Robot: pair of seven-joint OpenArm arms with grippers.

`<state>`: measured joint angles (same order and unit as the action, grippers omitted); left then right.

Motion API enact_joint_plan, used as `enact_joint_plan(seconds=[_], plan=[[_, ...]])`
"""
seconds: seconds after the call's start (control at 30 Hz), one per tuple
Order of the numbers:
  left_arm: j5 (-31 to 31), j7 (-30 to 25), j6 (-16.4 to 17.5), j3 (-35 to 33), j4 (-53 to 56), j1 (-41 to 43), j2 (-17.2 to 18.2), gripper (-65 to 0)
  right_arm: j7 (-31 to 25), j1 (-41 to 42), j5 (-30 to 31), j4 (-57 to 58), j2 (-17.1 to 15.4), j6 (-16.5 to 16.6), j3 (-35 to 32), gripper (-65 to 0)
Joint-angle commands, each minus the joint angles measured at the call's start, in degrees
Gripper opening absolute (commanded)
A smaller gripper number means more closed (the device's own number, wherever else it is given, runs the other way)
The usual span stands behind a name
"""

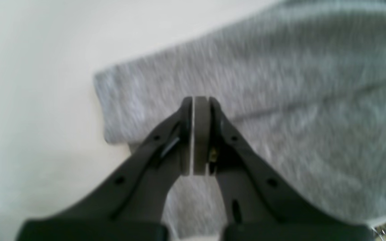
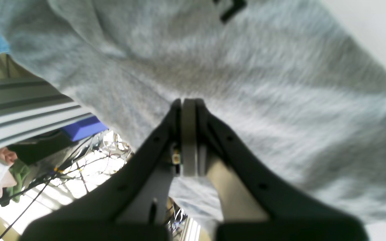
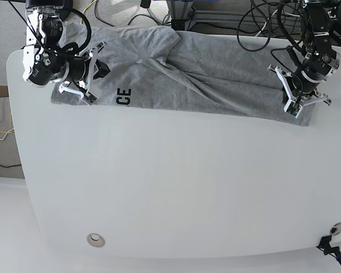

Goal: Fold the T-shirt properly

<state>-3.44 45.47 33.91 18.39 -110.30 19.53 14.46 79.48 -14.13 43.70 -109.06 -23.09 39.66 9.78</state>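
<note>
Left gripper point(image 1: 199, 100) is clamped tight, its grey pads pressed flat together with no gap, right over the T-shirt point(image 1: 280, 110). Whether any cloth is pinched between those pads, the blurred wrist view does not settle. Just off to one side of the tips the shirt ends in a soft rounded corner, and beyond that edge there is bare pale table point(image 1: 35, 100), plenty of it.

Over to the right gripper point(image 2: 188, 100): same story, jaws pressed shut, pads together, tips against grey fabric. Cloth fills nearly everything ahead of it, with a scrap of black lettering at the top of the wrist view. Beneath the fingers the shirt's edge hangs past the table rim, with cables and a ribbed metal rail point(image 2: 22, 110) showing below.

From the base camera, the shirt lies rumpled along the far edge of the white table, stretched sideways between the two arms, the letters "CE" point(image 3: 123, 96) showing near the right gripper. The left gripper sits at the shirt's opposite end corner. The whole near half of the table is open. A small round fitting point(image 3: 95, 240) sits near the front edge.
</note>
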Motion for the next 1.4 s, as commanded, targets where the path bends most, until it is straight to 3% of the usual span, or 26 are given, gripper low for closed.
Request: enact_joint_plan(seconds=[0.0, 0.17, 0.3, 0.67, 0.8, 1.07, 1.2, 1.37], plan=[[-0.1, -0.9, -0.3, 0.3, -0.3, 1.0, 0.5, -65.0, -1.5, -0.9, -2.3, -0.9, 0.4, 0.3, -0.2, -65.0], [-0.1, -0.9, -0.3, 0.2, 5.6, 1.1, 0.5, -65.0, -8.4, -1.9, -12.7, 3.9, 1.6, 0.3, -4.6, -65.0], [-0.1, -0.9, -0.3, -0.9, 10.5, -3.4, 0.8, -65.0, -12.5, 3.2, -18.0, 12.8, 1.9, 0.3, -7.1, -65.0], [0.0, -0.9, -0.3, -1.0, 22.7, -18.2, 0.9, -65.0, -19.6, 18.7, -24.1, 30.9, 1.5, 0.3, -7.1, -65.0], [0.0, -0.9, -0.3, -1.0, 25.9, -21.6, 0.9, -65.0, -22.6, 19.1, -25.2, 31.3, 1.7, 0.3, -7.2, -65.0], [-0.2, -0.9, -0.3, -4.6, 24.7, -22.9, 2.2, -65.0, -22.4, 19.0, -23.3, 26.4, 3.5, 0.3, -6.8, -65.0], [-0.2, -0.9, -0.3, -4.5, 20.7, -22.7, 2.2, -65.0, -22.2, 18.8, -19.6, 17.3, 3.9, 0.3, -6.7, -48.2], [-0.1, -0.9, -0.4, -4.5, 16.7, -21.2, 2.9, -65.0, -16.2, 16.2, -18.8, 3.9, 4.9, 0.3, -4.5, -38.6]])
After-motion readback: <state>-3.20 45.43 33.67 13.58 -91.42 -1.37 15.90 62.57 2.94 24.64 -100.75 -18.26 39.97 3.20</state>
